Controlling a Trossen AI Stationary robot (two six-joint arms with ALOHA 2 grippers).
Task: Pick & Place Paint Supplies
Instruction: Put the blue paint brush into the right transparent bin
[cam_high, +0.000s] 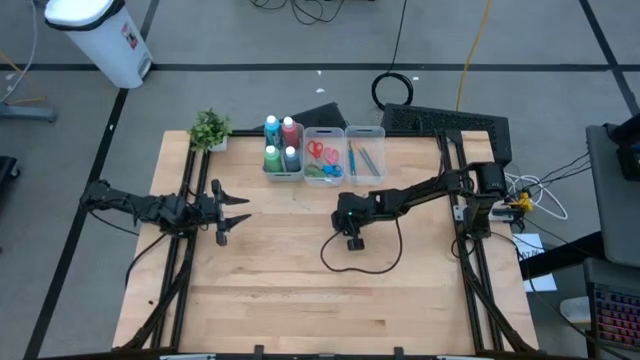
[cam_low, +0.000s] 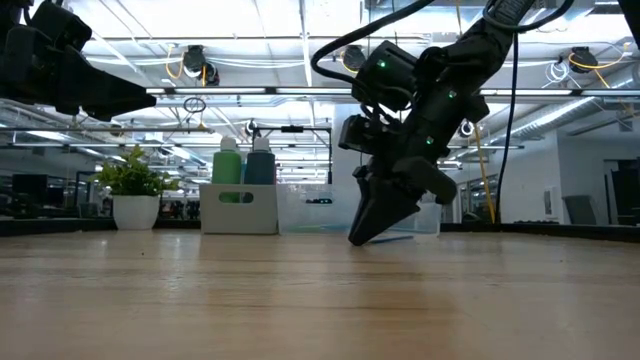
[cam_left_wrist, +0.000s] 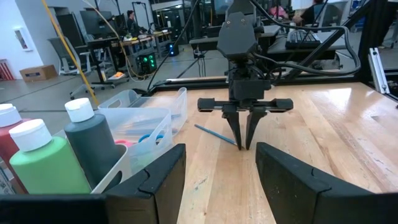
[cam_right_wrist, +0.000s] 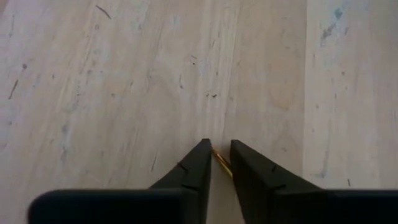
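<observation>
- Brush (cam_left_wrist: 214, 134) on the bare wood, thin blue handle, and your right gripper (cam_left_wrist: 244, 144) is planted tip-down right over one end of it, near the table's middle, in front of the three bins (cam_high: 323, 155).
- Fingers nearly together now: in the right wrist view a sliver of orange shows in the narrow gap between them, so they look to be pinching the brush.
- Long axis is the thing to watch: from the left wrist view the handle runs out flat from the fingertips toward the bins, and you have it by the end, not the middle. Judging by that, it will droop or swing when you lift.
- Right arm is clearly the nearer one. Your left gripper (cam_high: 236, 212) hangs well apart over the left of the table, jaws spread, holding nothing.
- Rest of the supplies sit in the bins: paint bottles (cam_high: 281, 145) in the left one, scissors (cam_high: 322, 156) in the middle, more brushes (cam_high: 364, 158) in the right. That right bin looks like the target.
- Hard to read: from above the gripper covers the brush entirely, and in the low view only a faint blue line shows at the fingertips. Whether the pads have truly bitten or just straddle the handle, I can't swear to.
- Potted plant (cam_high: 210, 129) stands at the far left corner, out of your way.
</observation>
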